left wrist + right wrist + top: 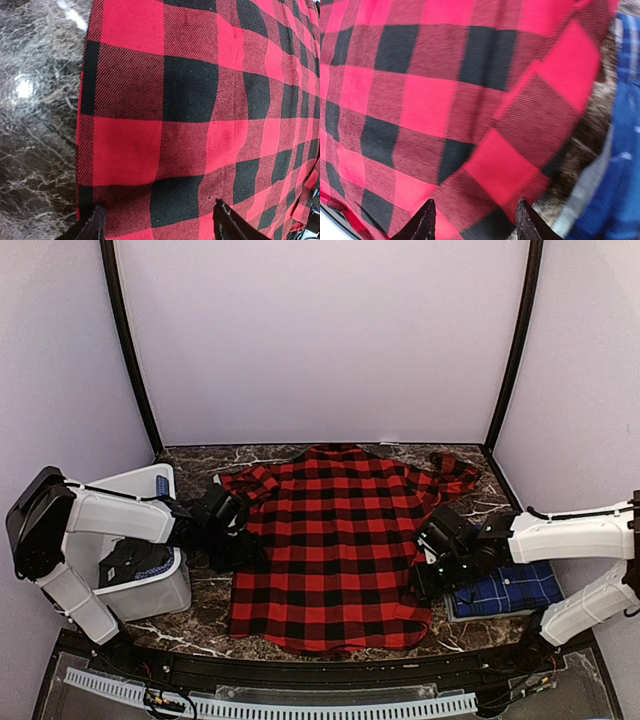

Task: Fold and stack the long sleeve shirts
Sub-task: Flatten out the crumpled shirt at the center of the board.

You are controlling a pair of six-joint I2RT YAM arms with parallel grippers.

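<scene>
The red-and-black checked shirt [330, 545] lies spread flat in the middle of the dark marble table [470, 495], collar at the far side, sleeves partly folded in. My left gripper [232, 540] is open at the shirt's left edge; the left wrist view shows its fingertips [95, 222] spread over the cloth [190, 100]. My right gripper [432, 570] is open at the shirt's right edge, its fingertips [425, 222] apart over the cloth [445, 90]. The blue-and-navy plaid shirt [505, 590] lies folded at the right, under the right arm, and shows in the right wrist view [620, 165].
A white bin [165, 590] with dark clothing inside stands at the table's left edge, behind the left arm. Purple walls and black poles enclose the table.
</scene>
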